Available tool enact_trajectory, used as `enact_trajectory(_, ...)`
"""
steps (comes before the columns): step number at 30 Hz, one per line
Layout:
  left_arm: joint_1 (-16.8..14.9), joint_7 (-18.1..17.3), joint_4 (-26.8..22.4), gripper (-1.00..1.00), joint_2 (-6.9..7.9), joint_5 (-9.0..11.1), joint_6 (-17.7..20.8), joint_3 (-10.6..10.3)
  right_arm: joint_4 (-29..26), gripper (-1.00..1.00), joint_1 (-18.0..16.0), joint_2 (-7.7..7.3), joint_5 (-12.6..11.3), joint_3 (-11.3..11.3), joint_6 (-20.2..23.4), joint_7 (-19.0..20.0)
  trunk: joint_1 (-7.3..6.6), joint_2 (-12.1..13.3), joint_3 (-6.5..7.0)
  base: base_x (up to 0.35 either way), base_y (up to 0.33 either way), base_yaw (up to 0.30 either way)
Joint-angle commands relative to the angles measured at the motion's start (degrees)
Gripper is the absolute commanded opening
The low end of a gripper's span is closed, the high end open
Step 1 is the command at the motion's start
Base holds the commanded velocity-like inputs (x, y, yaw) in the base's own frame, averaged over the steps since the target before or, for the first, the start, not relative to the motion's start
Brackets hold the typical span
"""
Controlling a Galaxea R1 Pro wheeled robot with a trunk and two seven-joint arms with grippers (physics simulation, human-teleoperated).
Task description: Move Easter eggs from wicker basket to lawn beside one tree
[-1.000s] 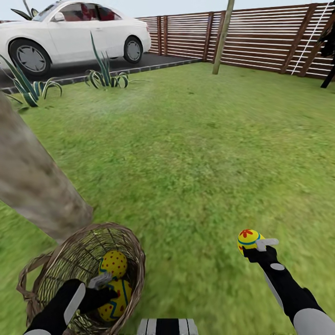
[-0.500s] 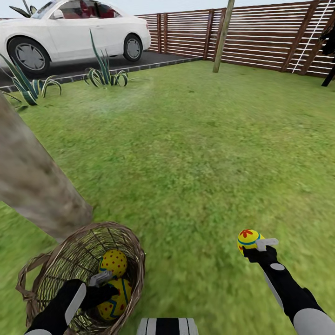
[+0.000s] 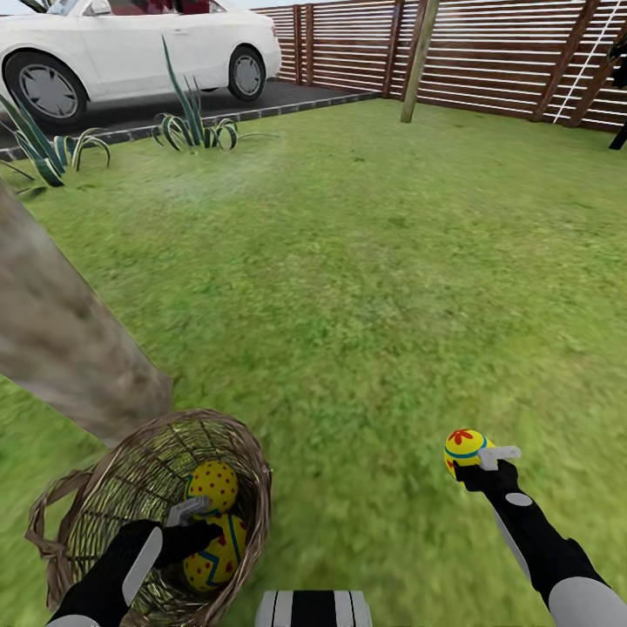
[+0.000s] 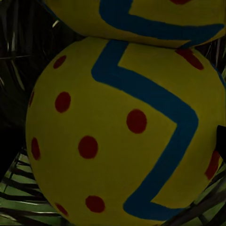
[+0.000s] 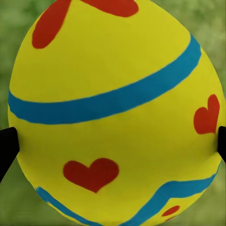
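Observation:
The wicker basket (image 3: 96, 522) stands on the lawn (image 3: 366, 287) at the foot of the tree (image 3: 61, 340). Two yellow eggs lie in it, one with red dots (image 3: 214, 482) and one with dots and a blue zigzag (image 3: 218, 562). My left gripper (image 3: 200, 524) reaches into the basket, against the zigzag egg (image 4: 117, 136), which sits between its fingers. Whether they press on it is unclear. My right gripper (image 3: 484, 460) is shut on the third egg (image 3: 463, 446), the one with a red flower and a teal band (image 5: 113, 108), held above the grass to the right.
A white car (image 3: 131, 52) is parked on the dark driveway at the back left, with spiky plants (image 3: 187, 126) along its edge. A slatted wooden fence (image 3: 505, 52) and a thin trunk (image 3: 416, 61) close the far side. Open grass lies ahead.
The whole view has tipped slightly downward, so the camera moved. Both arms and the eggs hold the same places relative to the basket.

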Motion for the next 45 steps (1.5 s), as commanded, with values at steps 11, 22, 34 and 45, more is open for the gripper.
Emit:
enact_trajectory(11,0.0,-0.3,1.0,-1.0,-0.49,-0.7,0.2,0.1,0.0,-1.0,0.0,0.01,0.6,-0.1,0.4,0.1,0.0,0.0,-0.05,0.0,0.0,0.0)
enact_trajectory(22,0.0,-0.3,1.1,-1.0,-0.49,-0.7,0.3,0.1,2.4,-1.0,0.0,-0.54,0.6,-0.1,-2.2,0.5,0.0,0.0,-0.05,0.0,0.0,0.0)
enact_trajectory(34,0.0,-0.3,1.1,-1.0,-0.49,-0.7,0.3,0.1,3.7,-1.0,0.0,-0.59,0.6,-0.1,-2.2,0.2,0.0,0.0,-0.05,0.0,0.0,0.0)
enact_trajectory(45,0.1,-0.7,0.3,-1.0,0.83,1.2,0.2,0.1,5.6,-1.0,0.1,0.65,0.9,1.9,-0.4,0.8,-0.01,0.0,-0.04,0.0,0.0,0.0)
